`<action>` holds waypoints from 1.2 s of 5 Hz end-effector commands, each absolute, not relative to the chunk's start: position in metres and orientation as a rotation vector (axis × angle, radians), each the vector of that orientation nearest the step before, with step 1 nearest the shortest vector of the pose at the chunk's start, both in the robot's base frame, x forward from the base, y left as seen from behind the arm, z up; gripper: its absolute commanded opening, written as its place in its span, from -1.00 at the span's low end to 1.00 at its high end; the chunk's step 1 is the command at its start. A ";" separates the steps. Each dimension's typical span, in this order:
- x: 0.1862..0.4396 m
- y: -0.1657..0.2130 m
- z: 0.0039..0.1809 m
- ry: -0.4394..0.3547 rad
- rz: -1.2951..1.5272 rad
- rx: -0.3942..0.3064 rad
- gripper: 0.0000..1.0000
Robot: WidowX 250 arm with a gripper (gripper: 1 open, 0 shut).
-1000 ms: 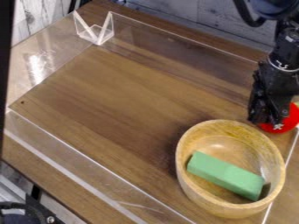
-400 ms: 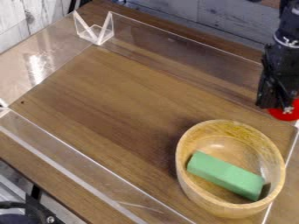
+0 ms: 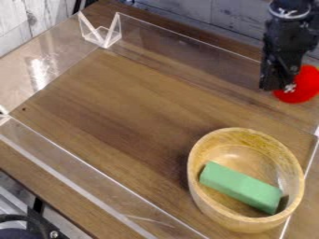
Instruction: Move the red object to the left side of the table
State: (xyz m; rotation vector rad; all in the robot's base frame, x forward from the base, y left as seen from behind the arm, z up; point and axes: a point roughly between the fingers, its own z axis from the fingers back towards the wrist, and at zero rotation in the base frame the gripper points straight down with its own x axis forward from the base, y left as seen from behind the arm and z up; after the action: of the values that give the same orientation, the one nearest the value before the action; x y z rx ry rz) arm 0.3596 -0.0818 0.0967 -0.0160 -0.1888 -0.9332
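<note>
The red object (image 3: 299, 84) is a small round red toy fruit, lifted off the table (image 3: 137, 112) at the right side of the view. My gripper (image 3: 282, 78) points down and is shut on it, with its black fingers covering the fruit's left part. The fruit hangs above the tabletop behind the wooden bowl. Its green tip is hidden.
A round wooden bowl (image 3: 212, 149) at the front right holds a green rectangular block (image 3: 243, 187). Low clear plastic walls (image 3: 75, 191) edge the tabletop. A clear folded stand (image 3: 100, 30) sits at the back left corner.
The gripper closed on the red fruit and rose with it, shifting slightly left and away. The fruit left the tabletop beside the bowl.
</note>
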 end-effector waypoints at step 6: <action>0.347 -0.015 0.115 -0.263 -0.443 0.062 -1.00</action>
State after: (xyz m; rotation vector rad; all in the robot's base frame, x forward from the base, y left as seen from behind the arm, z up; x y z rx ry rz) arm 0.3434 -0.0183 0.0856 0.0420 -0.1765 -0.4568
